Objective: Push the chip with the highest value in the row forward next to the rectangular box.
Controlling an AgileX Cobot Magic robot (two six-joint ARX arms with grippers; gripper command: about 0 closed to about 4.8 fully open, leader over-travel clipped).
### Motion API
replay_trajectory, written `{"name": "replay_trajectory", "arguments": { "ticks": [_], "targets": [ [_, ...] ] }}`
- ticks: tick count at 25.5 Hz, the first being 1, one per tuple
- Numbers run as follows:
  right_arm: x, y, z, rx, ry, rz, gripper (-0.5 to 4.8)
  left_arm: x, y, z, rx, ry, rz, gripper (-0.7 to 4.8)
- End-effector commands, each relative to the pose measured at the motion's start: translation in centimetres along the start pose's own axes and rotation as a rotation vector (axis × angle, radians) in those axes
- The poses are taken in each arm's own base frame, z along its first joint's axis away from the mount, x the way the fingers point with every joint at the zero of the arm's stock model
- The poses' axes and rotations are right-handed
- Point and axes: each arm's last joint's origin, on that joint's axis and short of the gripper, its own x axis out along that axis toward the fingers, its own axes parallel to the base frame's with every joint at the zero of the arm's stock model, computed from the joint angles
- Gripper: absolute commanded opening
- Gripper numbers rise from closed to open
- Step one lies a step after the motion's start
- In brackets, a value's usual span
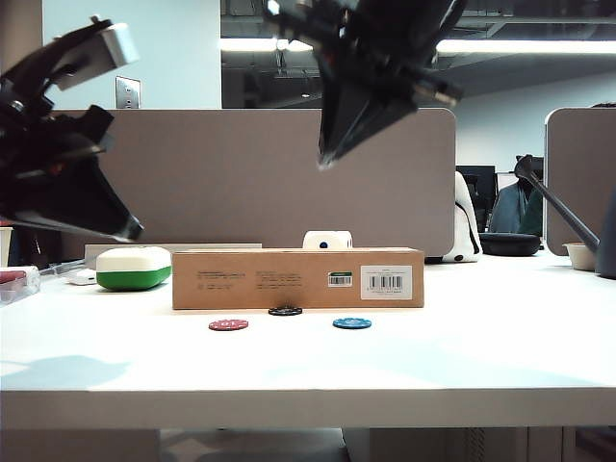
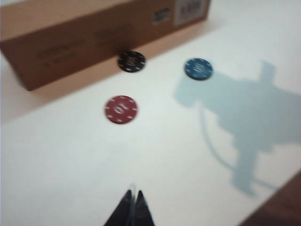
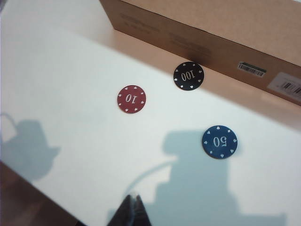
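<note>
Chip [image 3: 188,76], the black 100, sat just beside the rectangular box [image 3: 225,37], maybe touching its front face; couldn't tell for sure from any view. In the ext. view the chip [image 1: 285,311] lay ahead of the red chip [image 1: 228,324] at approx. 7 o'clock and the blue chip [image 1: 352,323] at approx. 5 o'clock, so the row was already broken, w/ the black one forward; my read is the push was done or nearly so. It was flat, round, black, w/ pale edge marks and "100" in white; being round it had no long axis to line up on. Red read 10, blue 50. Both grippers hung high off the table [image 1: 500,366], well apart from the chip: right gripper [image 1: 325,162] above the box, roughly 12 o'clock from the chip, and nearer; left gripper [image 1: 135,231] off at approx. 10 o'clock, above the white-and-green case [image 1: 134,269]. Each wrist view showed fingertips pressed together, clenched on nothing: left [image 2: 132,207], right [image 3: 133,209].
</note>
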Motion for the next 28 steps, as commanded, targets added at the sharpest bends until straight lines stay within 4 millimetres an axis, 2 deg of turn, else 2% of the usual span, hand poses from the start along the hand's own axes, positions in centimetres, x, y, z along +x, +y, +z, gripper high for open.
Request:
{"name": "replay_trajectory", "arguments": {
  "ticks": [1,8,14,16,19,22,24,28],
  "targets": [
    [-1.9,0.8,-0.1,-0.04,-0.021,0.016,-0.06,-0.4,0.9,0.5,-0.021,-0.04,0.04,-0.05],
    [-7.5,2.0,-0.6,-0.103,-0.132,0.048,-0.06,-1.8,3.4,1.1,-0.077,-0.113,0.172,-0.05],
    [-13.2,2.0,-1.3,-0.158,-0.283,0.106,-0.06,-4.0,5.3,1.7,-0.114,-0.215,0.299,-0.05],
    [-16.0,1.8,-2.3,-0.169,-0.361,0.141,-0.06,-5.4,5.7,2.1,-0.119,-0.286,0.351,-0.05],
    [-18.3,1.1,-4.0,-0.165,-0.439,0.169,-0.06,-6.8,5.8,2.5,-0.116,-0.352,0.386,-0.05],
    [-19.3,0.2,-6.1,-0.156,-0.503,0.159,-0.06,-8.1,5.5,2.9,-0.104,-0.427,0.401,-0.05],
    [-19.4,-0.8,-8.6,-0.131,-0.523,0.169,-0.06,-9.9,4.9,3.2,-0.084,-0.527,0.406,-0.05],
    [-19.4,-2.0,-11.8,-0.105,-0.585,0.189,-0.06,-12.2,3.8,3.5,-0.053,-0.663,0.393,-0.05]
  ]
}}
